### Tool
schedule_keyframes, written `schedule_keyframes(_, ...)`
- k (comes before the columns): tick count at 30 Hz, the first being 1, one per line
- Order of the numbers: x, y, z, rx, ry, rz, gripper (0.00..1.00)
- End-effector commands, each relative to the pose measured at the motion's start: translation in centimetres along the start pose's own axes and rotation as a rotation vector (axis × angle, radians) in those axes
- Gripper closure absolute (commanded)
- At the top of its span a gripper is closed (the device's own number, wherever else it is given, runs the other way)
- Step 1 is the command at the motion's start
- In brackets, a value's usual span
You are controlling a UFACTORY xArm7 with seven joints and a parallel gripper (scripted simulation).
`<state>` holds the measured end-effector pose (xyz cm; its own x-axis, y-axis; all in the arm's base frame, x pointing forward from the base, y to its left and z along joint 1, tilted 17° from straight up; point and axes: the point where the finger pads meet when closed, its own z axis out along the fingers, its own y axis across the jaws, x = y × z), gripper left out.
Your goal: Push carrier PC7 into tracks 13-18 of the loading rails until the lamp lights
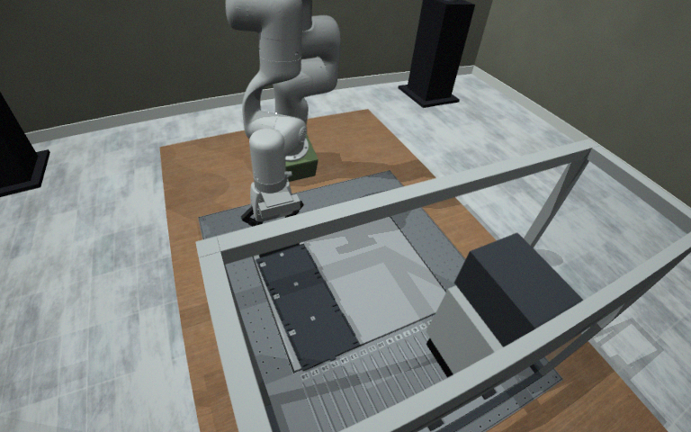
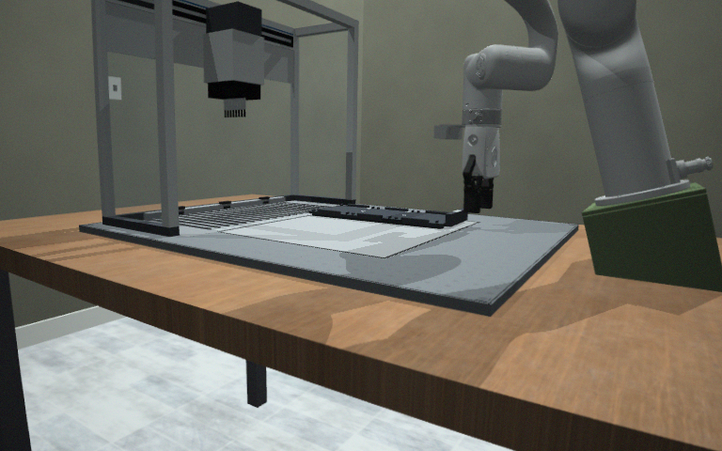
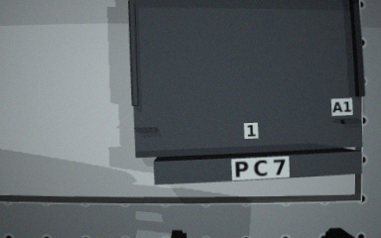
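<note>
The dark carrier PC7 [image 1: 311, 300] [image 2: 372, 214] [image 3: 238, 74] lies flat on the light panel. Its far end is just in front of the right-hand tiles of the rails [image 1: 390, 371] [image 2: 255, 213]. Its handle [image 2: 456, 216] [image 3: 198, 172], with the PC7 label, faces the arm's base. My gripper [image 2: 478, 208] [image 3: 259, 233] is open and empty, pointing down low on the base side of the handle, with a gap to it in the wrist view. In the top view its fingertips are hidden behind the frame's beam. The lamp behind tracks 13-18 cannot be made out.
A grey frame [image 1: 402, 201] [image 2: 165, 116] stands over the rails, its upper beam crossing close to my gripper in the top view. A dark and grey head [image 1: 516, 290] [image 2: 234, 58] hangs inside it. The green base block [image 2: 651, 239] stands behind the arm.
</note>
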<state>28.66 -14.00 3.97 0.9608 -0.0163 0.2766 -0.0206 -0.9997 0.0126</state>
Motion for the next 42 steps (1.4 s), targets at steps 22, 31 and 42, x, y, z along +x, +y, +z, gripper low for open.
schedule_keyframes(22,0.2,0.0,1.2,0.012,0.014,0.0,0.18)
schedule_keyframes(31,0.2,0.0,1.8,0.012,0.013,0.0,0.18)
schedule_keyframes(42,0.2,0.0,2.4,0.012,0.013,0.0,0.18)
